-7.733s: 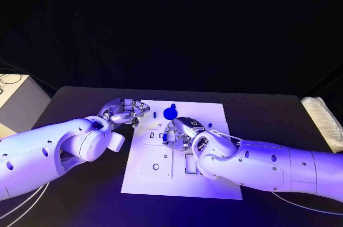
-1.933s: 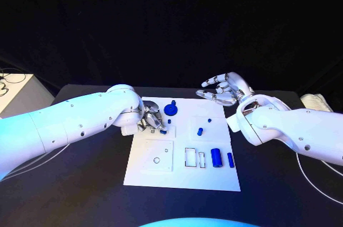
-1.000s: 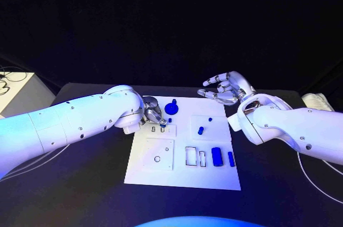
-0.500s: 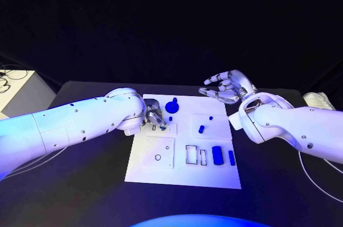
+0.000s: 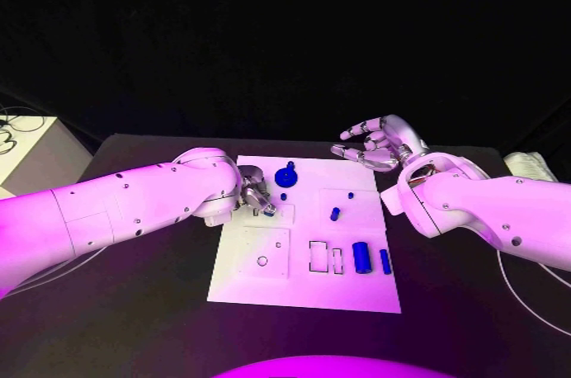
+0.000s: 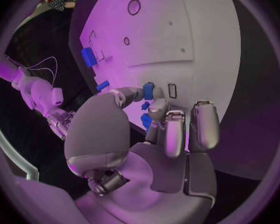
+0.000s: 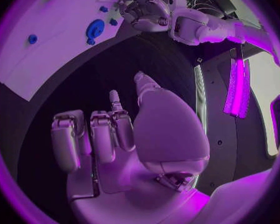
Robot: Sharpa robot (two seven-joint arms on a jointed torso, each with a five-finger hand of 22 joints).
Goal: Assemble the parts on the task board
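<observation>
The white task board (image 5: 298, 279) lies mid-table. My left hand (image 5: 252, 197) is low over its left side by two small slots (image 5: 264, 213); in the left wrist view the thumb and a finger pinch a small blue part (image 6: 148, 90) right beside a slot (image 6: 172, 90). A round blue knob (image 5: 285, 177) stands at the board's far edge, and a small peg (image 5: 283, 196) is near it. Two small blue pieces (image 5: 334, 214) sit on a square plate, and a blue cylinder (image 5: 361, 257) with a thin blue bar (image 5: 384, 262) lies near the right edge. My right hand (image 5: 379, 144) hovers beyond the board's far right corner, fingers spread, holding nothing.
A white box (image 5: 26, 151) with cables stands at the table's left edge. A pale ribbed object (image 5: 524, 165) lies at the right edge. A square plate with a round hole (image 5: 263, 252) and empty rectangular recesses (image 5: 319, 257) occupy the board's near half.
Over the past seconds my right hand left the board's middle and rose past its far right corner; my left hand came in over the slots. In the last half second nothing shifts noticeably.
</observation>
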